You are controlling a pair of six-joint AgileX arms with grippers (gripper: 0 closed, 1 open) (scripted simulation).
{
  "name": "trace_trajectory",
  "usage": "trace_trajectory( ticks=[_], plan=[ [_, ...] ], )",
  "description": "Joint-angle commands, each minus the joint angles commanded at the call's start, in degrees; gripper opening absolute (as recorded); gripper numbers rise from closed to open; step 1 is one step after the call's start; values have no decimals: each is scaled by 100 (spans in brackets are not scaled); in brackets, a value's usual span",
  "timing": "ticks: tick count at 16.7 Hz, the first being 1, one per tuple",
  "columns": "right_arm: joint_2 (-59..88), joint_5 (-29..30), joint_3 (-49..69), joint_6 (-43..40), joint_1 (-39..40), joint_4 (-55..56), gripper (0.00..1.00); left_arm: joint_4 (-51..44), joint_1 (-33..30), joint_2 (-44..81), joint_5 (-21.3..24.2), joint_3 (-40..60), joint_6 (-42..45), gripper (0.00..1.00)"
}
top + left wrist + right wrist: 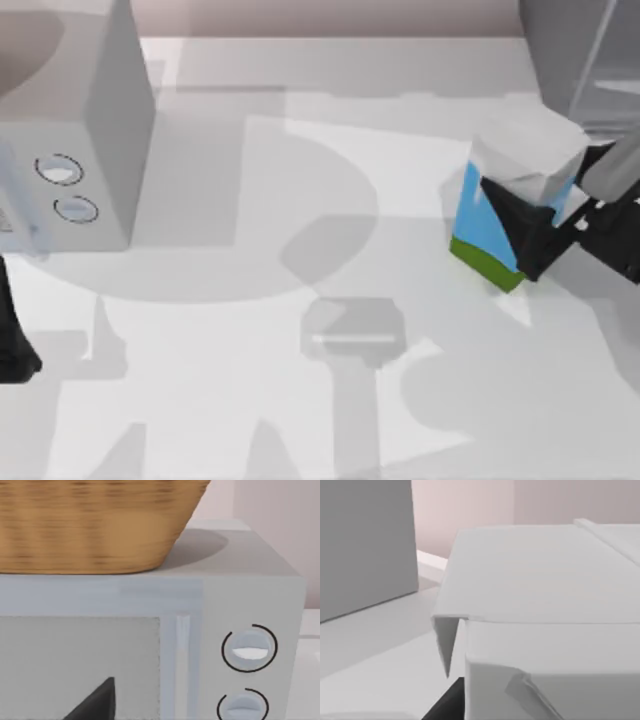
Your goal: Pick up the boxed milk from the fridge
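The boxed milk (492,222), with a white gable top, blue sides and a green base band, is tilted over the right part of the table. My right gripper (524,232) comes in from the right edge and is shut on it, its black fingers (508,210) against the blue sides. In the right wrist view the carton's white top (545,580) is very close. The fridge (575,45) stands at the far right corner, a dark grey cabinet just behind the carton, and also appears as a grey wall (365,545). My left arm (14,340) is parked at the left edge.
A light grey box with two round dials (70,130) stands at the back left. In the left wrist view its dials (249,648) face the camera and a woven basket (95,525) sits on top. A dark fingertip (97,702) shows before its door.
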Motion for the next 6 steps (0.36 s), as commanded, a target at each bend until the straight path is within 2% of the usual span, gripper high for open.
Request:
trace_trajectory(
  ticks=[6],
  plan=[
    [0, 0, 0, 0, 0, 0, 100, 0, 0, 0, 0, 0, 0, 100]
  ],
)
